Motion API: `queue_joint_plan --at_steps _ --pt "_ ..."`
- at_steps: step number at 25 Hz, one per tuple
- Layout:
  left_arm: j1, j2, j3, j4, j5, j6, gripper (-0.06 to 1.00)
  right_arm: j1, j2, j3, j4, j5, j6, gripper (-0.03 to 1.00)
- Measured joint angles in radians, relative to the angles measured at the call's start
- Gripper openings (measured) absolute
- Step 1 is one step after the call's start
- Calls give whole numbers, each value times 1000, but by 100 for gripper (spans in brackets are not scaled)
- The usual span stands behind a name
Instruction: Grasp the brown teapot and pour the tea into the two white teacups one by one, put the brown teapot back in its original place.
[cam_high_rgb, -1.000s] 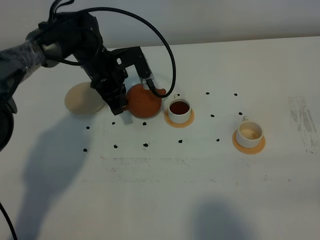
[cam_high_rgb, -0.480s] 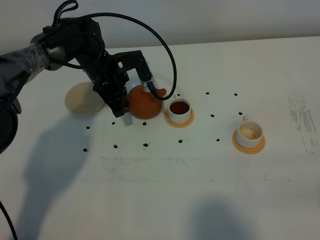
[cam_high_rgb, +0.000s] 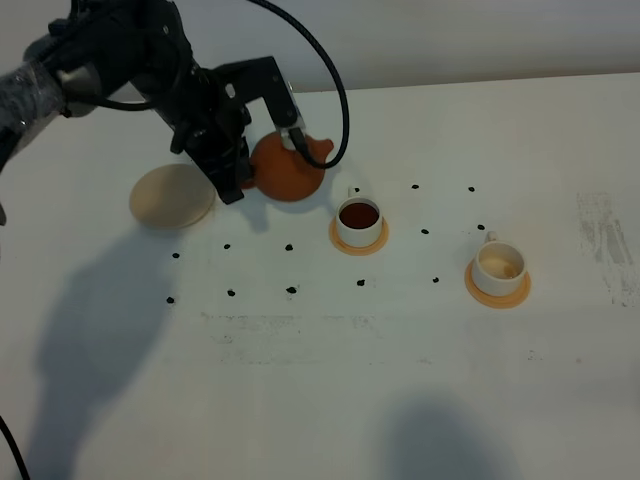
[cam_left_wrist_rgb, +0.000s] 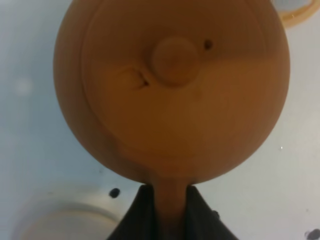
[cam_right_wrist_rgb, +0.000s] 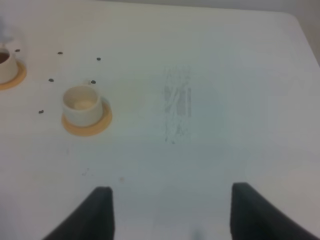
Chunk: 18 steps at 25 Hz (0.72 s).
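Filled one white teacup (cam_high_rgb: 359, 216); yet to fill second teacup (cam_high_rgb: 497, 263), return brown teapot (cam_high_rgb: 287, 170), clamped in left claw (cam_left_wrist_rgb: 168, 197), to coaster (cam_high_rgb: 172, 195), with right claw (cam_right_wrist_rgb: 171, 190) agape, empty.

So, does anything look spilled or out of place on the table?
Nothing looks spilled. Only small black dots lie scattered on the table, and a grey scuffed patch marks its right side.

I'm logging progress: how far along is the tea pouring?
Done: the left cup holds dark tea. In hand: the left gripper is shut on the handle of the teapot, which is off its cream coaster. Left: the right cup looks empty and needs filling, then the teapot goes back on the coaster. The right gripper is open, holding nothing.
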Motion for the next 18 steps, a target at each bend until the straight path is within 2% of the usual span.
queue_joint_plan --at_steps 5,18 --pt "-44 0 -56 1 -15 10 10 0 0 0 0 0 0 51" --pt "-190 14 -88 -23 -174 67 10 0 0 0 0 0 0 51"
